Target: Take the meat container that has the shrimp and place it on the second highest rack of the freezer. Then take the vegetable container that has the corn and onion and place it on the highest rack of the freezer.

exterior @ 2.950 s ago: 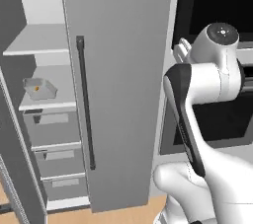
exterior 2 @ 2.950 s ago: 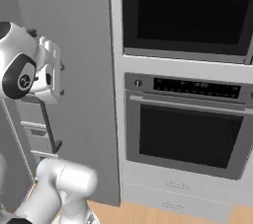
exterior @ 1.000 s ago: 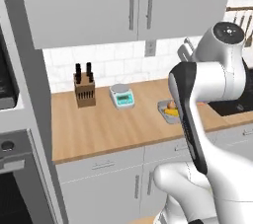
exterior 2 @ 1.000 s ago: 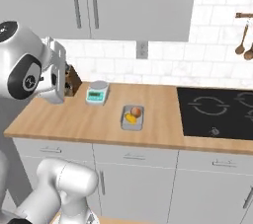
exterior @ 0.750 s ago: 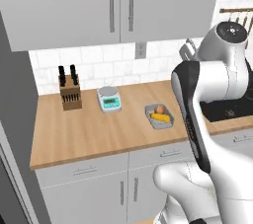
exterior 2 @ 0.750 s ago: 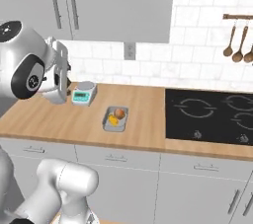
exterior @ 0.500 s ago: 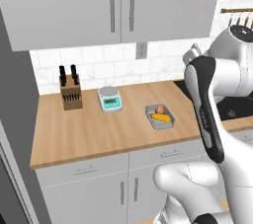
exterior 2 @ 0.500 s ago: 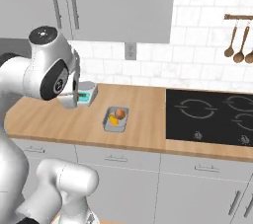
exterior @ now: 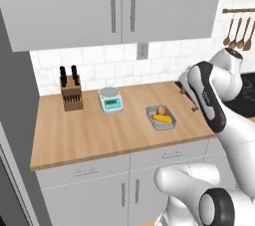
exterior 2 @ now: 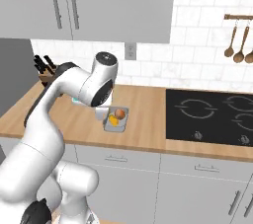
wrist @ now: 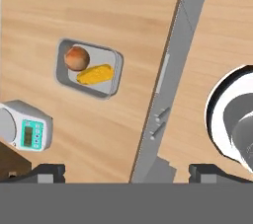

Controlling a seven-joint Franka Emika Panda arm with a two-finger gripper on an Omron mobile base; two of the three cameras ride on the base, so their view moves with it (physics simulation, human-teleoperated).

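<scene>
Hand (wrist: 126,171) hangs high above the wood surface (exterior: 99,130), fingers spread wide w/ nothing between them; its two dark tips sit at the bottom of the hand view, well apart.

Below it, in the hand view, the grey tray (wrist: 89,68) lies on bare wood w/ the onion (wrist: 77,57) and corn (wrist: 95,75) inside, side by side and touching. In the left base view the tray (exterior: 162,118) sits near the front edge of the surface, w/ open wood on all sides. A scale (exterior: 110,99) stands just behind it to the left, a knife block (exterior: 70,93) further left by the wall.

Arm is folded, elbow up: in the right base view its wrist section covers the tray's left end, w/ the onion (exterior 2: 119,114) and corn (exterior 2: 114,122) showing just beside it.

Right of the tray lies a black cooktop (exterior 2: 210,115), flush w/ the surface. Grey wall cabinets (exterior: 114,6) hang overhead, white tile behind, wooden spoons (exterior 2: 236,40) on a rail at right. A dark tall unit edges the surface at far left in the left base view; can't tell what it is.
</scene>
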